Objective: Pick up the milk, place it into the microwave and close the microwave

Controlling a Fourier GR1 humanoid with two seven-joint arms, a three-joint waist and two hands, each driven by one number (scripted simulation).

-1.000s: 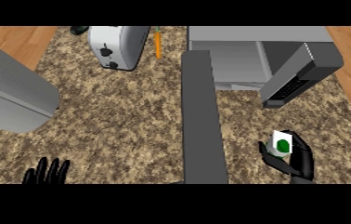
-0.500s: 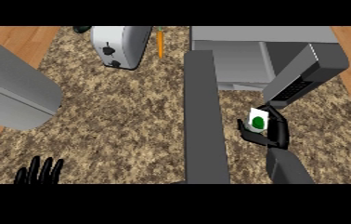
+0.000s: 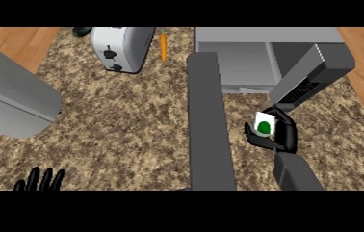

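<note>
— What changed near the open grey microwave (image 3: 249, 58)?
— The black right hand (image 3: 274, 135) has carried the small white milk carton with a green dot (image 3: 265, 125) closer, just below its keypad panel, fingers curled round it.
— And the black left hand (image 3: 39, 180)?
— Fingers straight, cut off at the lower edge

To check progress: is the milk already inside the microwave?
No, the right hand holds the milk in front of the open microwave.
</note>
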